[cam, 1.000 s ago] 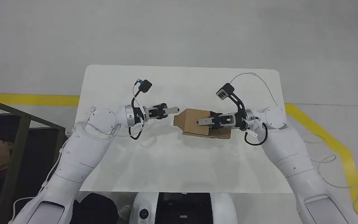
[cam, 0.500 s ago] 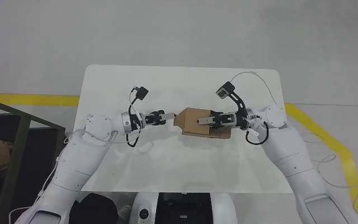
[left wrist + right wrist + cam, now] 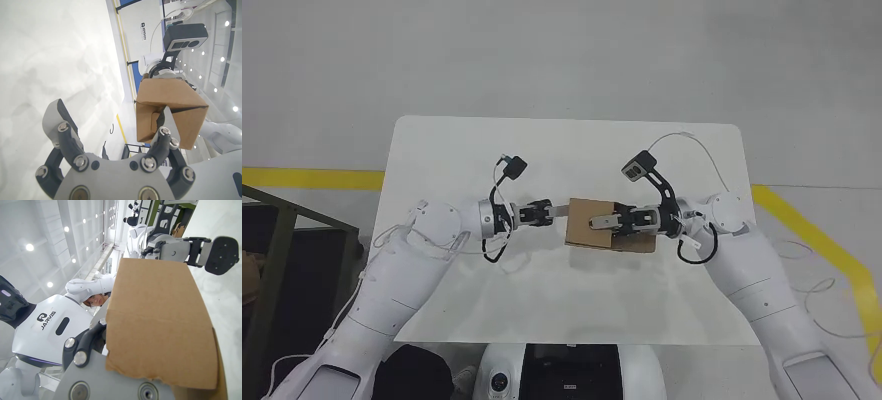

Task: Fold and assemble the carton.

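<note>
— What's on the left?

— The left gripper [image 3: 554, 211] is over the middle of the white table [image 3: 442, 150] and points right at the carton. Its jaws stand wide apart and hold nothing. In the left wrist view one finger [image 3: 168, 118] has its tip right at the carton's closed left end, by the seam where the flaps meet. I cannot tell whether it is actually touching.

— And the carton?

— The brown cardboard carton [image 3: 597, 225] is held just right of the table's centre, about halfway between the near and far edges. It is shaped into a box with its long side running left to right. The left end is folded shut and shows a rounded tab on that face. It is held well above the table.

— And on the right?

— The right gripper [image 3: 607, 217] comes in from the right and is clamped on the carton's upper panel at the right end. In the right wrist view one finger [image 3: 97, 318] lies against the cardboard, and the panel hides the other. The panel's edge nearest that wrist is ragged.
</note>
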Controlling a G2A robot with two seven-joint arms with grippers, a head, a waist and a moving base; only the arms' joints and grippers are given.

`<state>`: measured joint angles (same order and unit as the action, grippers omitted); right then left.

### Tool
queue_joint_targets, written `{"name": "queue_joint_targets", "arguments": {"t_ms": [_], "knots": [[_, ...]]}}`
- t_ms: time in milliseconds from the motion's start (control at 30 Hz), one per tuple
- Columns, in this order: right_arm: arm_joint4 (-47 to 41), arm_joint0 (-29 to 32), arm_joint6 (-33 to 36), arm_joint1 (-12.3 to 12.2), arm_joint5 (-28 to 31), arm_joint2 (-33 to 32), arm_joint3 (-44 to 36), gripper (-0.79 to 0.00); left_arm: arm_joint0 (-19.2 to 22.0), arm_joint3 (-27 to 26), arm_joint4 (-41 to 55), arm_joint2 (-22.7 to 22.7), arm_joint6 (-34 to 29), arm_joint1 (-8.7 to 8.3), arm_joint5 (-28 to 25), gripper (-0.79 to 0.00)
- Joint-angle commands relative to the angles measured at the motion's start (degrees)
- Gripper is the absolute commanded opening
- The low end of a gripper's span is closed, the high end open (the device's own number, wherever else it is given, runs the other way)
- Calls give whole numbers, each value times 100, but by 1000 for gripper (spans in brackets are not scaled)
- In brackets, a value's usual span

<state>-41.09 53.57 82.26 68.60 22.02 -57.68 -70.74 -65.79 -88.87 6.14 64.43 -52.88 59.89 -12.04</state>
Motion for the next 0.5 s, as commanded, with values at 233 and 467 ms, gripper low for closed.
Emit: {"name": "queue_joint_targets", "arguments": {"t_ms": [233, 467], "knots": [[-62, 27, 7, 3, -6, 2, -18, -785, -32, -32, 41, -26, -35, 3, -107, 0], [-95, -26, -28, 35, 28, 55, 114, -785, -221, -119, 96, 194, 107, -40, -166, 0]]}}
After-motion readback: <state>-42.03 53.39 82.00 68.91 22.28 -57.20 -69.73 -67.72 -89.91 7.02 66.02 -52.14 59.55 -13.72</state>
